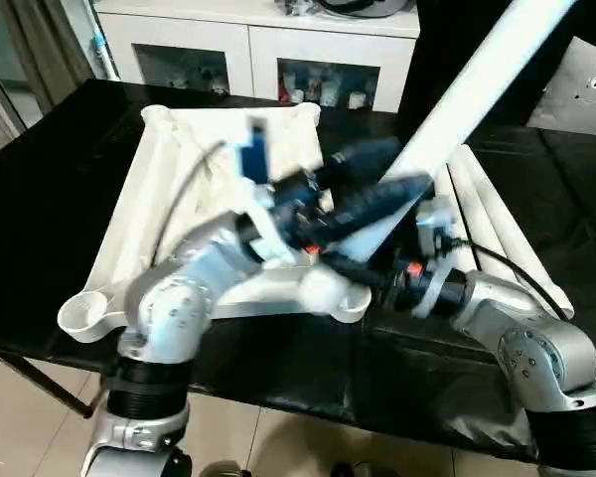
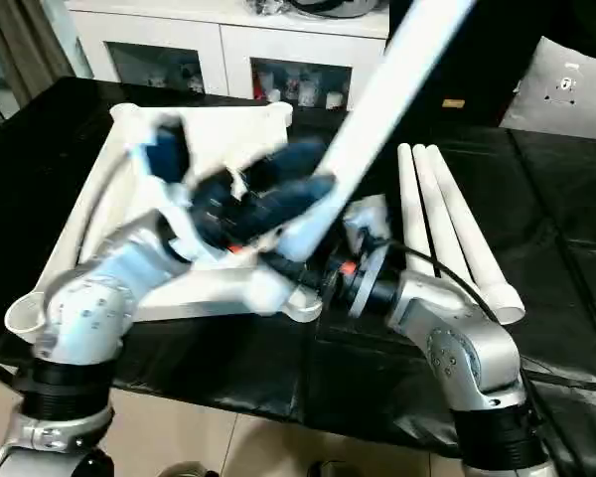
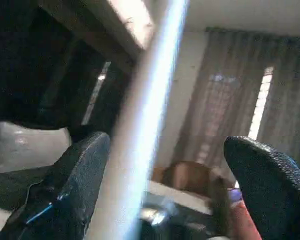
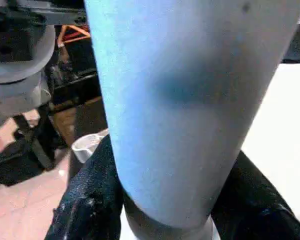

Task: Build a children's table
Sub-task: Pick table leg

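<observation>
The white table top [image 1: 179, 169] lies upside down on the black work surface, ribbed side up, with round sockets at its corners. One white leg [image 1: 477, 89] slants up to the far right from near the front right socket [image 1: 348, 298]. My right gripper [image 4: 167, 200] is shut on this leg's lower part, a black finger [image 4: 90, 200] on each side. Higher up the leg, my left gripper [image 3: 165, 185] is open around it; the tube lies against one finger [image 3: 75, 185] and apart from the other. Three more legs [image 2: 447, 219] lie side by side on the right.
The black-covered work surface [image 1: 40, 199] ends just in front of my arms, with tiled floor below. A white cabinet [image 1: 268, 50] stands behind the table. A grey panel [image 1: 586, 89] sits at the far right.
</observation>
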Controlling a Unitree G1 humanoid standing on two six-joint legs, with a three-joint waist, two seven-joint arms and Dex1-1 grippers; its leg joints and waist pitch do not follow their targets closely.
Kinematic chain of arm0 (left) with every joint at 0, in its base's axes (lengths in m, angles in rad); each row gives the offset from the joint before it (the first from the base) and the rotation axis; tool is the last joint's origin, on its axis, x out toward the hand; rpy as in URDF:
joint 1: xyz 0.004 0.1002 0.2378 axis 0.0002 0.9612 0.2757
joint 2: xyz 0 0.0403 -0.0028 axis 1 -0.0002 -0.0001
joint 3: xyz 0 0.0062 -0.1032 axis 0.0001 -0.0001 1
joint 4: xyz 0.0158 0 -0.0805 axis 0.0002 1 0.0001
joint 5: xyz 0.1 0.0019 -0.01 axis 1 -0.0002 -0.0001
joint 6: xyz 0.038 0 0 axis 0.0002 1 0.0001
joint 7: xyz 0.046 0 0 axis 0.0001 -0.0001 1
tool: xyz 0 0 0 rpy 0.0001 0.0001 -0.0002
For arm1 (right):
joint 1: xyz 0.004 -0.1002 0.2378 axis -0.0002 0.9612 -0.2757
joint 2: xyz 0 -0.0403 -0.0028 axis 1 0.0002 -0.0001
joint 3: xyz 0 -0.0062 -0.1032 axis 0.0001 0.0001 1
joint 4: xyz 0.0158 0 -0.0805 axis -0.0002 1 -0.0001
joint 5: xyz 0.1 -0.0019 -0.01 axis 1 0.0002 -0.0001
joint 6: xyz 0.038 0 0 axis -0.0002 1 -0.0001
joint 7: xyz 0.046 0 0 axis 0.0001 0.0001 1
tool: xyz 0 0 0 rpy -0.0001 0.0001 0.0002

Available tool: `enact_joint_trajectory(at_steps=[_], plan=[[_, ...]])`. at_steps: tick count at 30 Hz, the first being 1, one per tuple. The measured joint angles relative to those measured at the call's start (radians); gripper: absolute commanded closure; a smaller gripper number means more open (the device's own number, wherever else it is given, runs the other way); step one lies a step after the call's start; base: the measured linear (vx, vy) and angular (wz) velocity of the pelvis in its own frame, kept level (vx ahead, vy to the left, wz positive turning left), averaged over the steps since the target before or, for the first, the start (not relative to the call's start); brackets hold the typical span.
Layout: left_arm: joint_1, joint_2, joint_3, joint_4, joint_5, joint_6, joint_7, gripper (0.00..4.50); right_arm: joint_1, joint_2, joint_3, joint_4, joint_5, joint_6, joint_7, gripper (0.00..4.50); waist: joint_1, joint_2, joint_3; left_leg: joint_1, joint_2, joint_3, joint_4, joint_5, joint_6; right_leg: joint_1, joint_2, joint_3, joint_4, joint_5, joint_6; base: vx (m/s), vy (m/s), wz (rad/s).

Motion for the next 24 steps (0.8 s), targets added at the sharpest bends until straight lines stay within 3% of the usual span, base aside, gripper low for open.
enact_joint_trajectory(at_steps=[5,10,16,24], plan=[[-0.049,-0.007,0.031,0.131,0.124,-0.082,0.146,0.33,0.001,-0.007,0.015,-0.005,-0.05,-0.024,-0.02,2.59,0.0,0.002,-0.001,0.0,0.0,0.0,0.0,0.001,0.0,0.001,0.0,-0.001,-0.001,0.001,0.001,0.0,0.0,0.0],[-0.073,0.02,-0.019,0.239,0.281,-0.14,0.228,0.33,0.0,0.001,0.042,-0.005,-0.111,-0.067,-0.057,2.59,0.0,0.003,-0.002,-0.004,0.0,-0.001,0.0,0.003,-0.001,-0.001,0.0,-0.003,-0.001,0.001,0.002,0.0,0.0,0.0],[-0.063,0.012,-0.08,0.168,0.296,-0.149,0.188,0.33,-0.015,0.0,0.072,0.012,-0.208,-0.114,-0.117,2.6,0.001,0.003,-0.002,-0.008,0.0,-0.001,0.0,0.003,-0.001,-0.004,-0.001,-0.004,-0.002,0.005,-0.004,0.0,0.0,0.0],[-0.025,0.085,-0.106,0.17,0.365,-0.193,0.162,0.33,-0.024,0.063,0.009,0.04,-0.295,-0.225,-0.291,2.61,-0.003,0.004,-0.002,-0.008,0.002,-0.001,0.0,0.007,-0.002,-0.003,-0.001,-0.006,-0.001,0.003,-0.001,0.0,0.0,0.0]])
